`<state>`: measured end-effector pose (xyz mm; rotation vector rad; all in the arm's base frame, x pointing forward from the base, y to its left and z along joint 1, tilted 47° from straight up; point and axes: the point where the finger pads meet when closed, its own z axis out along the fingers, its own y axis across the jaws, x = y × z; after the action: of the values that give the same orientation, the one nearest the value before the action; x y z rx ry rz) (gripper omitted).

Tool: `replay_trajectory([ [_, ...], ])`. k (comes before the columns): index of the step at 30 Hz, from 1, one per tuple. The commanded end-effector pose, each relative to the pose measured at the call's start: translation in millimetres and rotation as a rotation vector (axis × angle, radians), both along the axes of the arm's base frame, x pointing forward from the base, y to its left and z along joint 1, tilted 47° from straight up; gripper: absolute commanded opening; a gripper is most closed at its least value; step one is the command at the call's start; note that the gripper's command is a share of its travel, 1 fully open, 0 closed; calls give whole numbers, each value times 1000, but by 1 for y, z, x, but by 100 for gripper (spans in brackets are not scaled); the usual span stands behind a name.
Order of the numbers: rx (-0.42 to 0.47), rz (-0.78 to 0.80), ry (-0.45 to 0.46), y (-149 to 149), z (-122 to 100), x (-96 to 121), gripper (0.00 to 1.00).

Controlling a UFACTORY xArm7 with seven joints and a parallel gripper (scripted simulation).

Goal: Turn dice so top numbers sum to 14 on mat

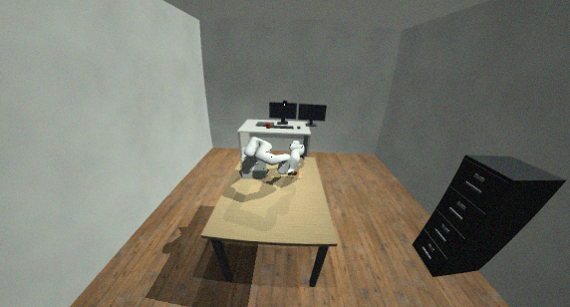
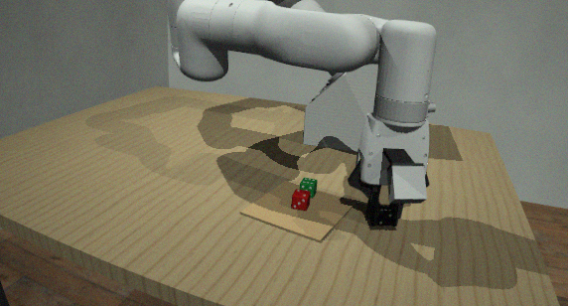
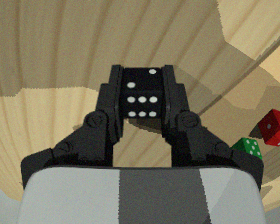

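The gripper [image 2: 383, 222] [image 3: 142, 80] is low at the table, beyond the mat's right edge in the exterior view. It is shut on the black die [image 2: 385, 215] [image 3: 142, 94], with a finger against each of two opposite sides. In the wrist view the black die shows a two-pip face above a six-pip face. The red die [image 2: 300, 200] [image 3: 274, 128] and the green die [image 2: 309, 187] [image 3: 250, 147] are on the thin wooden mat [image 2: 288, 222] [image 3: 276, 64], close together. The green die's top shows several pips; the red die's top is too small to read surely.
The wooden table [image 1: 284, 225] [image 2: 149, 205] carries the arm's base [image 2: 333, 115] behind the mat. The red and green dice lie to the left of the gripper in the exterior view. The table's right edge is beyond the gripper. A white desk with monitors [image 1: 282, 111] stands behind.
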<state>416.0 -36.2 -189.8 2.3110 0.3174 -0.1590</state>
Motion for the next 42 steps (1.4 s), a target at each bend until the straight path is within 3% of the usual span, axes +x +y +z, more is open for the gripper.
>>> replay_trajectory([
  [1, 2, 2, -2, 2, 1, 1, 21],
  [21, 2, 2, -2, 4, 3, 1, 21],
  [32, 2, 2, -2, 54, 51, 2, 21],
  [42, 2, 2, -2, 74, 70, 2, 21],
])
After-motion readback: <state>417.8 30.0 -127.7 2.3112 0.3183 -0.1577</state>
